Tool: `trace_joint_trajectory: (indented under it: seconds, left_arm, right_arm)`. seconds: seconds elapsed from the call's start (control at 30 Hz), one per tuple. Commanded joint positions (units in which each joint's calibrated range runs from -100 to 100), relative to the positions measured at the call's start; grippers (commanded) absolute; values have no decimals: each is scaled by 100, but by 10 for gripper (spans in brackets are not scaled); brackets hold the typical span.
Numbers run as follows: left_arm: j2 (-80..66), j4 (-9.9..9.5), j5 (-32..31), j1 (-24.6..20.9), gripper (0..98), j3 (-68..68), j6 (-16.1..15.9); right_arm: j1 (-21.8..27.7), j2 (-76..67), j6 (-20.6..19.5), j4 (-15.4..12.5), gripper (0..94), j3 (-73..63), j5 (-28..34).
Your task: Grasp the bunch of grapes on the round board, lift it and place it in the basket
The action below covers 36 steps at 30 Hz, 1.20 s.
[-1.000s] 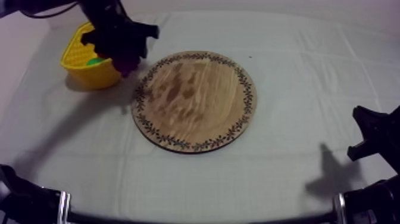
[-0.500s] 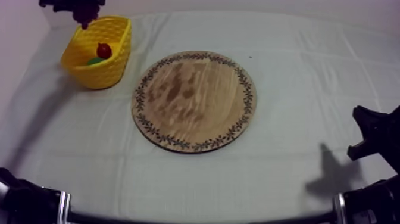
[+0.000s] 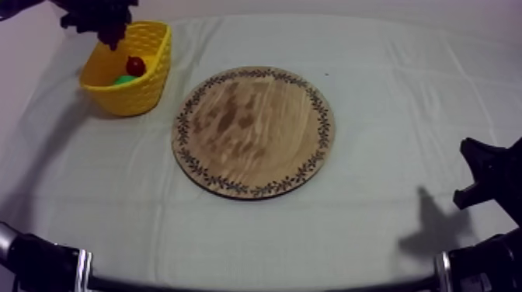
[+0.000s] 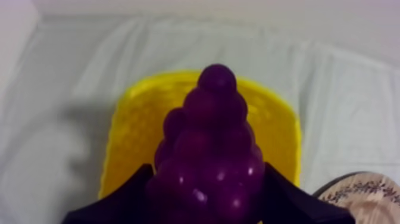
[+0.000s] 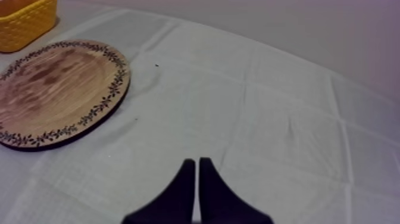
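Left gripper (image 3: 99, 17): is being held over the yellow basket (image 3: 147, 87), fingers clamped round the bunch of grapes (image 4: 211, 155).
Grapes: are being suspended above the basket's opening.
Basket contents: 1 small red fruit (image 3: 136, 66) and 1 green item.
Wooden board (image 3: 254, 132): beside the basket.
Right gripper (image 5: 197, 167): well apart from the basket, 2 fingers pressed together.

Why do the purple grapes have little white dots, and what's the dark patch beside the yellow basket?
Left wrist view: the dots are light glinting off the glossy purple bunch of toy grapes; the patch on the grey-white cloth beside the yellow basket is a soft shadow.
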Motion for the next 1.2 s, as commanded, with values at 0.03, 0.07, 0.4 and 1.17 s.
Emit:
trace_joint_trajectory:
  seconds: [0.03,0.07,0.4,1.17]
  left_arm:
    - [292,16,-387,-38,442,124,2]
    - [372,18,-458,-44,442,149,3]
    - [891,29,-811,-48,448,119,-15]
    - [336,43,-768,-146,837,412,26]
  right_arm:
    - [2,-1,1,1,4,-3,0]
    - [2,-1,1,1,4,-3,0]
    - [2,-1,1,1,4,-3,0]
    - [2,-1,5,1,4,-3,0]
